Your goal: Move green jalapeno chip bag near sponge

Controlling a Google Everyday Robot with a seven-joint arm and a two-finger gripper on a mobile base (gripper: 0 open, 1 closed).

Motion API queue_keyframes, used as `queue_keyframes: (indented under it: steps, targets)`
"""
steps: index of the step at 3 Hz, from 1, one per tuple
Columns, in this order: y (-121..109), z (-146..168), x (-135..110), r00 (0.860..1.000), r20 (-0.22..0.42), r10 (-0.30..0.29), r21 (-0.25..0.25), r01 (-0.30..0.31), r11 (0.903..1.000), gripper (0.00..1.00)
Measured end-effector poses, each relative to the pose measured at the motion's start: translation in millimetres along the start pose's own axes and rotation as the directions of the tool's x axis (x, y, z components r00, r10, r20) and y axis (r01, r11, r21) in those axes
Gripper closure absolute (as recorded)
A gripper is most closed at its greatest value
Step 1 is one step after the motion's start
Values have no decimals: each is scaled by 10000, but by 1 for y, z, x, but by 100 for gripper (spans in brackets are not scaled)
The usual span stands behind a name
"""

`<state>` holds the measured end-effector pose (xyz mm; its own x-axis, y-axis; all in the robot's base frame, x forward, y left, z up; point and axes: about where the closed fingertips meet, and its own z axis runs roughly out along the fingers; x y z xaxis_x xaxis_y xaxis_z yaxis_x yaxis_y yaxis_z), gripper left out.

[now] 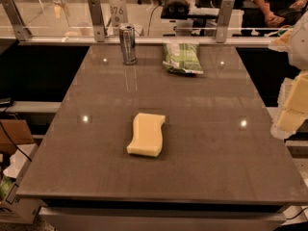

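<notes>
The green jalapeno chip bag [182,57], green and white foil, lies flat at the far edge of the table, a little right of centre. The sponge [147,134], a pale yellow foam block with wavy sides, lies in the middle of the table, nearer the front. The bag and the sponge are well apart. My gripper [292,102] is at the right edge of the view, beyond the table's right side and raised above it. It is far from both the bag and the sponge and holds nothing that I can see.
A silver drink can [127,44] stands upright at the far edge, left of the bag. The grey table [211,148] has a glass barrier with metal posts [97,19] behind it. Cardboard boxes [14,143] sit on the floor at the left.
</notes>
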<state>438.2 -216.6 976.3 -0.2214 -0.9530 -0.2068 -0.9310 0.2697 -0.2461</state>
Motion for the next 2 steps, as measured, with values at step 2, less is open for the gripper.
queue_keyframes:
  steps: [2]
  targets:
    - [-30, 11, -14, 9993, 322, 214, 54, -215, 9998, 0]
